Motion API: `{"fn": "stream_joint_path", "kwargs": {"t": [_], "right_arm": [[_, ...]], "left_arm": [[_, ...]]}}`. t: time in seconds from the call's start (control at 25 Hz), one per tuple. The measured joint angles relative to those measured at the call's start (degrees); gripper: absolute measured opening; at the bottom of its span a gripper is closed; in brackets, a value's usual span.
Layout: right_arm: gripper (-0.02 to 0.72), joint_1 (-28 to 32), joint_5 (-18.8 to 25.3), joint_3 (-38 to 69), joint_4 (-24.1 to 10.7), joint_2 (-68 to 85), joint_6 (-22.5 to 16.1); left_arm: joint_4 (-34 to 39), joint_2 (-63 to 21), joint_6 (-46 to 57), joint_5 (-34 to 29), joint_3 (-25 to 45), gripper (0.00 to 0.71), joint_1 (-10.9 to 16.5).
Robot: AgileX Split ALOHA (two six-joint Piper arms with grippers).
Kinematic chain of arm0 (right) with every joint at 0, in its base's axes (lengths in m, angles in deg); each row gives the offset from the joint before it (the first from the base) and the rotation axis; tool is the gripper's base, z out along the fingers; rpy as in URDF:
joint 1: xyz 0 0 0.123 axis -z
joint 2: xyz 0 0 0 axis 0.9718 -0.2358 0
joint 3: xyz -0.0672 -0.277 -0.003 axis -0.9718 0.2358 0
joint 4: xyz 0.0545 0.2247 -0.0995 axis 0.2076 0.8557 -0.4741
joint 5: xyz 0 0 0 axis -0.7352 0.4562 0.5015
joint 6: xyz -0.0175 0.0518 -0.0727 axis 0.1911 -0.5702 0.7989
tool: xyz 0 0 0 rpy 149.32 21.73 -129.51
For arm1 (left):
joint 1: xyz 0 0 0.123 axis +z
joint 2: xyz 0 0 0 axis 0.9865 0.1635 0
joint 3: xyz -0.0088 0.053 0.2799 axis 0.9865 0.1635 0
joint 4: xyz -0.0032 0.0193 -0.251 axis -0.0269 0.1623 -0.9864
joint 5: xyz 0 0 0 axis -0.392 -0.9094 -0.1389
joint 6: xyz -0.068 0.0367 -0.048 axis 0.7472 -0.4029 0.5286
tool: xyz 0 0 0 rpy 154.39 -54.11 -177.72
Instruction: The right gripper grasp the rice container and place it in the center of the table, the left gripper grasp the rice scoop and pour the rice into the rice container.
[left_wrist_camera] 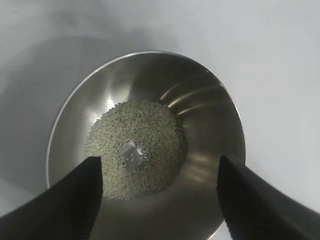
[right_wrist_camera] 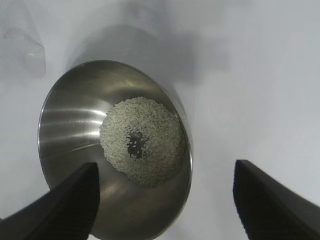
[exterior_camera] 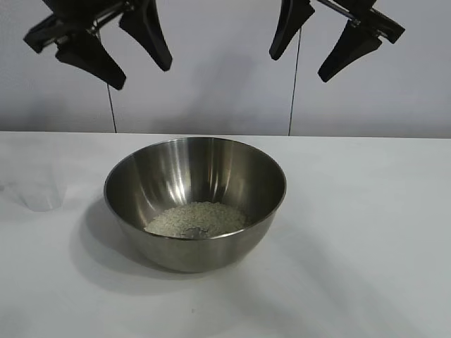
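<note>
The rice container sits on the table about at its middle, and a shallow heap of rice lies in its bottom, with a small bare spot of steel showing in the middle of the heap in both wrist views. The rice scoop stands upright on the table well to the left of the container, apart from it, and looks empty as far as I can tell through its clear wall. From this I judge both parts of the job done: the container is placed and the rice is poured, with nothing left but to stay clear. My left gripper hangs high above the container's left side, fingers spread wide, holding nothing. My right gripper hangs high above its right side, likewise spread and empty.
</note>
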Motion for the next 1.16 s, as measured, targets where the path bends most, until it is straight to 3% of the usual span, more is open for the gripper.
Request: {"fn": "stream_joint_path", "kwargs": {"t": [0.8, 1.16], "right_arm": [[0.516, 0.0, -0.2, 0.0, 0.0, 0.0, 0.0], [0.516, 0.0, -8.8, 0.0, 0.1, 0.0, 0.0]], "left_arm": [[-0.9, 0.2, 0.0, 0.7, -1.8, 0.477, 0.0], [-0.9, 0.2, 0.0, 1.0, -1.8, 0.477, 0.0]]}}
